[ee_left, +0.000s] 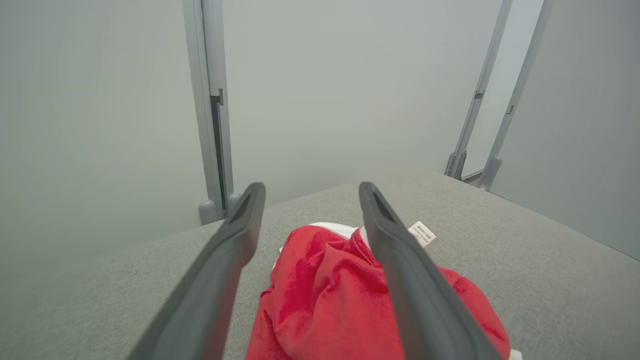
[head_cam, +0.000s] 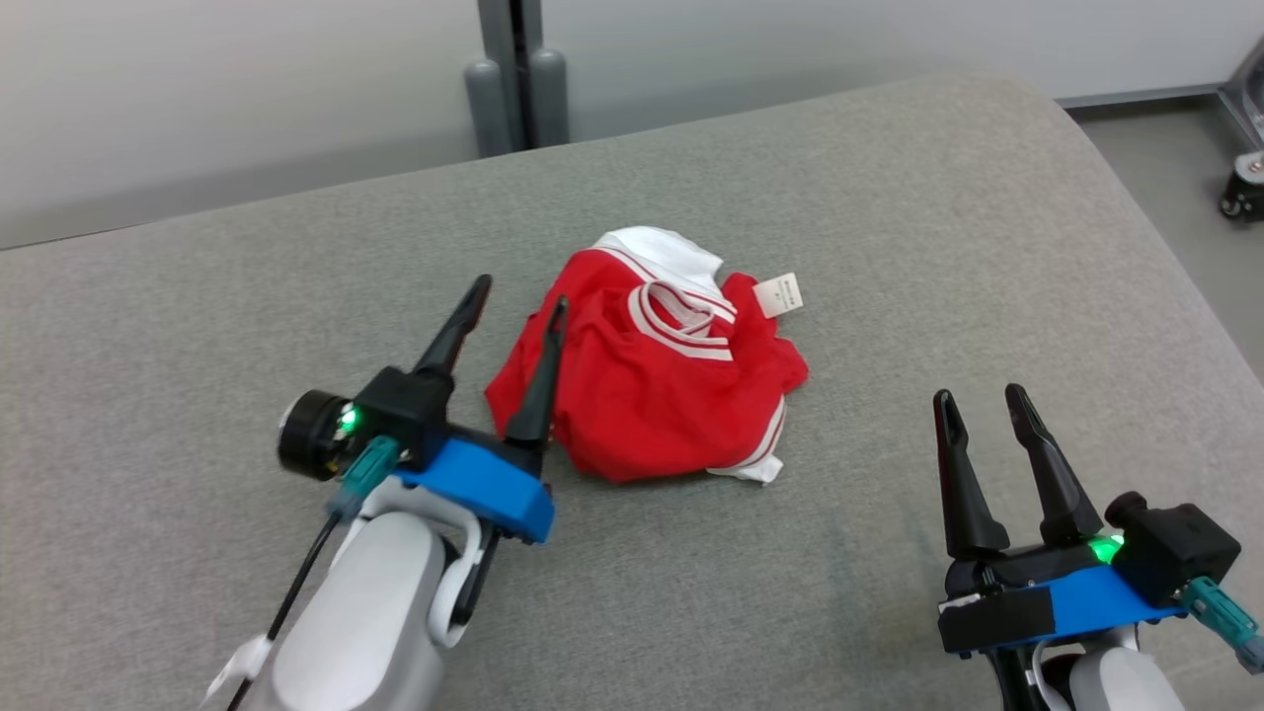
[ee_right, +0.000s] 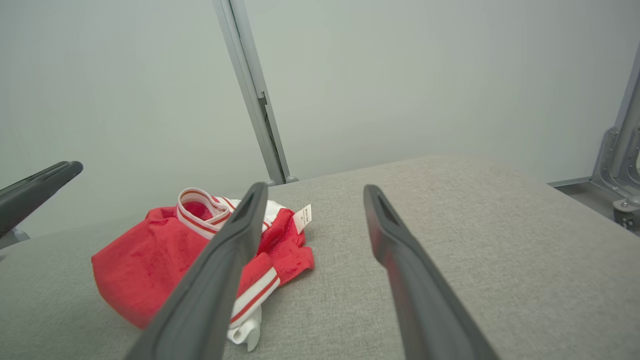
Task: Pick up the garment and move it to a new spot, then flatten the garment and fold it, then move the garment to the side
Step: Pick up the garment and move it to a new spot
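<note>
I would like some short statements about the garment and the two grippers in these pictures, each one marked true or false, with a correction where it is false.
1. The garment lies crumpled on the grey surface. True.
2. The right gripper is shut on the garment. False: it is open and apart from the garment, off to its right.
3. The left gripper is open at the garment's left edge. True.
4. The garment is blue with yellow stripes. False: it is red with white stripes.
5. A white label shows at the garment's far right side. True.
</note>
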